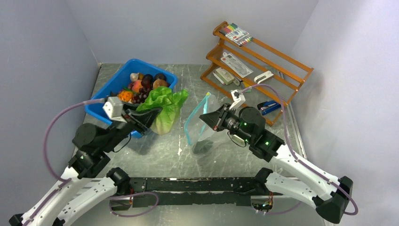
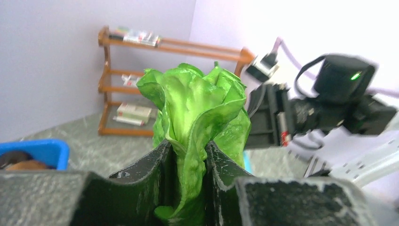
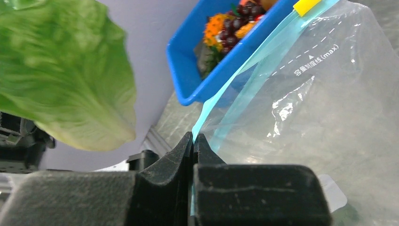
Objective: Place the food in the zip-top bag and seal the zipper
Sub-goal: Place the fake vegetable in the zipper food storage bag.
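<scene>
Top external view: the left pincer (image 1: 143,117) is clamped on a fold of the ruffled green toy lettuce head (image 1: 165,104), holding it between the rigid blue plastic bin (image 1: 101,112) of toy produce and the clear, crinkly zip-top bag (image 1: 201,129) that stands in the middle of the grey table (image 1: 155,161). The right pincer (image 1: 210,118), fingers pressed together, grips the bag by its thin teal-blue zipper strip (image 3: 256,54), well along from the small yellow tip (image 3: 306,5) seen at the far end in the right wrist view; whether one lip or both are caught cannot be told. Lettuce and bag are near but apart. The step in hand looks to be carrying the lettuce to the bag's mouth, with most of the task ahead: dark purple grapes (image 3: 235,21) and other pieces lie in the bin, and the zipper is unsealed. Done well, the move would likely bring the lettuce in along the line of the mouth rather than across it, since the leaves spread wider than the opening appears to gape; the right arm may need to lift and tilt the strip so the film falls open. The leaves should go deep, below the printed dashed fill line (image 3: 306,59), and clear of the strip before the left pincer lets go, or a trapped leaf could stop the zipper closing.
</scene>
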Tool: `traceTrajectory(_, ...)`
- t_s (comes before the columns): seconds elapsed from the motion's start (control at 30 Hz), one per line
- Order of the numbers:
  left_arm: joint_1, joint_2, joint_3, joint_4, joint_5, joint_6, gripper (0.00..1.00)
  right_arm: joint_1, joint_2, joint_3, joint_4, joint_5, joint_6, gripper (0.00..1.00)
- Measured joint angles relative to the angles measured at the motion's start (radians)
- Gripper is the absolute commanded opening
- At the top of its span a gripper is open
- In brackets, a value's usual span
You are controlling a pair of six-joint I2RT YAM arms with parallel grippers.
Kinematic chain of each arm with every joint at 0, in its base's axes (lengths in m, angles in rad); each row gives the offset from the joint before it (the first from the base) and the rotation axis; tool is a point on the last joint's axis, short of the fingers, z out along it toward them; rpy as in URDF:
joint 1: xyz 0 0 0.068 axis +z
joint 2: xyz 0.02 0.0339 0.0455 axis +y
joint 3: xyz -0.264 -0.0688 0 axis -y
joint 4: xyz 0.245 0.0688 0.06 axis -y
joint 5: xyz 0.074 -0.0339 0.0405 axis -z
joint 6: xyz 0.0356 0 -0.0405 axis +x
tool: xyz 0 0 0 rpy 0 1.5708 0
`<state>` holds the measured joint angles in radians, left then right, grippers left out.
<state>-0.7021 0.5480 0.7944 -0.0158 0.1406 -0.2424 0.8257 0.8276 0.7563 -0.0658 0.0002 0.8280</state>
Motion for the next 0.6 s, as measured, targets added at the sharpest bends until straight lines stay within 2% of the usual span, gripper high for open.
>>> traceTrajectory(0.17,0.000,-0.107,-0.130,0.220,-0.035,-0.177,0.17,0.000,0.083,-0.030,0.189,-0.138,0.060,0.00)
traceTrajectory(0.33,0.000,-0.171,-0.211,0.273,-0.090,-0.279,0.15,0.014,0.271,-0.058,0.401,-0.302,0.145,0.00)
traceTrajectory(0.5,0.000,-0.227,-0.264,0.318,-0.177,-0.328,0.18,0.032,0.352,-0.055,0.462,-0.378,0.159,0.00)
traceTrajectory(0.6,0.000,-0.243,-0.357,0.416,-0.200,-0.350,0.17,0.023,0.359,-0.072,0.456,-0.373,0.162,0.00)
